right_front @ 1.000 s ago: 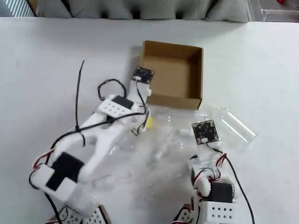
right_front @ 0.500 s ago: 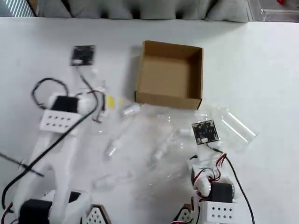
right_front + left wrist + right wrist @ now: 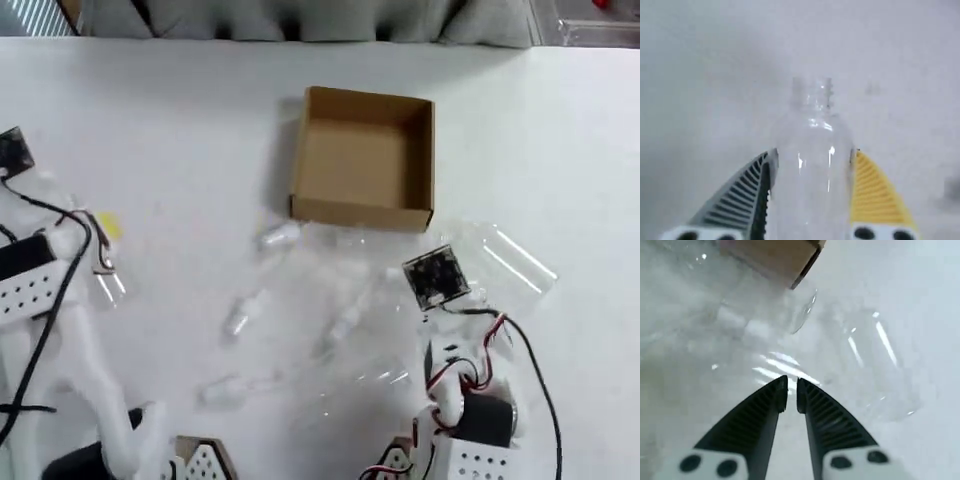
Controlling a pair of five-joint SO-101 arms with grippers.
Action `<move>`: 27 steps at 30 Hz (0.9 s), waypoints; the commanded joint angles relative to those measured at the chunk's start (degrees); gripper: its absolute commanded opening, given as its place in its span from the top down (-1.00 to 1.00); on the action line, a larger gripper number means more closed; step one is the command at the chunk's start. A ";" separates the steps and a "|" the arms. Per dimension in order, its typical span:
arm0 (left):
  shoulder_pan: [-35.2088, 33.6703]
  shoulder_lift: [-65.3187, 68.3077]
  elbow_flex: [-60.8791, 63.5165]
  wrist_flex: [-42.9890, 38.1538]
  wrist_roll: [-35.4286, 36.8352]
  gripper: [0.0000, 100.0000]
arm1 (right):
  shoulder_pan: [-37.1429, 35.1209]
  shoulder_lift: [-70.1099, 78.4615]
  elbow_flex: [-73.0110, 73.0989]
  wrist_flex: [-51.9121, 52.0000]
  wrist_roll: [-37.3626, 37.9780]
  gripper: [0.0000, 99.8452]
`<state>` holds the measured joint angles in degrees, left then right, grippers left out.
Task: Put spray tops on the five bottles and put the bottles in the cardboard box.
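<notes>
Jaws of the left gripper, one grey and one yellow, pinch a clear capless plastic bottle near the left edge of the white table. Open tabletop separates it from the brown cardboard box. Right gripper jaws sit almost pressed together, empty, just short of loose clear bottles.

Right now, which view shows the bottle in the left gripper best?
Left wrist view: the clear bottle sits between the fingers of the left gripper, threaded neck bare. High view gives just a faint glint beside that arm.

Free room left of cardboard box; loose bottles along its front.
</notes>
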<state>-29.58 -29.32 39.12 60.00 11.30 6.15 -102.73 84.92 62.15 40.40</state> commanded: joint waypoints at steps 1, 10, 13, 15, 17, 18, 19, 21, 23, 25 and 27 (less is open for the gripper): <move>-2.24 5.85 -6.68 -1.41 0.44 0.96 | -1.71 -0.40 -10.46 -0.66 5.36 0.97; -2.24 23.16 -17.23 -1.14 0.44 0.96 | -15.52 17.63 -27.08 2.51 6.68 0.97; -2.24 26.95 -19.16 -1.14 0.44 0.96 | -21.67 31.16 -34.73 2.95 6.68 0.97; -2.24 28.97 -20.40 -1.14 0.44 0.96 | -26.24 38.99 -39.47 3.82 6.77 0.97; -2.24 30.55 -21.45 -1.41 0.44 0.96 | -31.87 45.67 -43.78 5.49 8.70 0.96; -2.24 31.16 -21.89 -1.41 0.44 0.96 | -34.86 48.75 -45.54 6.73 11.43 0.96; -2.24 31.69 -22.15 -1.41 0.44 0.96 | -37.85 51.47 -47.03 8.04 14.77 0.96; -2.33 32.31 -22.24 -1.49 0.44 0.96 | -42.59 57.01 -49.49 10.51 20.04 0.96; -3.21 32.57 -22.24 -1.49 0.44 0.96 | -45.67 62.11 -51.60 11.47 23.47 0.96; -3.91 32.66 -22.24 -1.58 0.44 0.96 | -47.16 67.38 -53.71 11.47 26.55 0.96; -4.35 32.57 -22.24 -1.58 0.44 0.96 | -47.78 73.10 -55.74 11.56 30.33 0.96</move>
<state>-32.66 4.09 20.13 59.74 11.21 -40.18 -36.00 34.29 73.23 65.63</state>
